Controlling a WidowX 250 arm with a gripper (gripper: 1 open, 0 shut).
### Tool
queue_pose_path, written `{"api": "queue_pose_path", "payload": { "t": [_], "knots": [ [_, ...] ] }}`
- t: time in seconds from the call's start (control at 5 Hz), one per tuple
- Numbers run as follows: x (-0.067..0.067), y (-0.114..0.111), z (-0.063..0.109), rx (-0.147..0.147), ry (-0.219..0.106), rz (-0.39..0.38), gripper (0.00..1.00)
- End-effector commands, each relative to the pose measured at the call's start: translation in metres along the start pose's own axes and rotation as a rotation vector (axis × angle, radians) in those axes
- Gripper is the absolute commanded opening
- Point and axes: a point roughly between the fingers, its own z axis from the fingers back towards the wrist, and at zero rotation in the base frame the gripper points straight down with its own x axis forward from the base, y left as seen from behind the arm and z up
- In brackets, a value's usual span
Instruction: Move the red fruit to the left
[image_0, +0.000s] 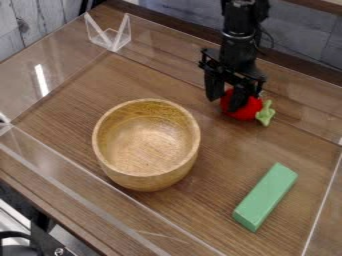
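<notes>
Far left, a clear plastic stand (110, 32) sits against the back of the wooden table (160, 80), which is fenced by low transparent walls. Nearer and left of centre rests a round wooden bowl (147, 143) — empty, upright. To the right and farther back, the black claw (231, 92) hangs pointing straight down, its fingers spread and released, gripping nothing. The red fruit (246, 104) lies on the table at the claw's right side, touching or just beside the right finger, its green leafy cap turned to the right. Near right, a green rectangular block (266, 197) lies flat — well apart from the fruit.
</notes>
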Motion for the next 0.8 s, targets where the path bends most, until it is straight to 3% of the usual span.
{"api": "queue_pose_path", "payload": {
  "t": [0.0,0.2,0.4,0.6],
  "knots": [
    [0.009,0.000,0.018,0.012,-0.075,0.009,0.00],
    [0.009,0.002,0.017,0.014,-0.081,0.036,0.00],
    [0.009,-0.004,0.017,0.019,-0.079,0.081,1.00],
    [0.010,-0.011,0.019,0.025,-0.081,0.123,1.00]
  ]
}}
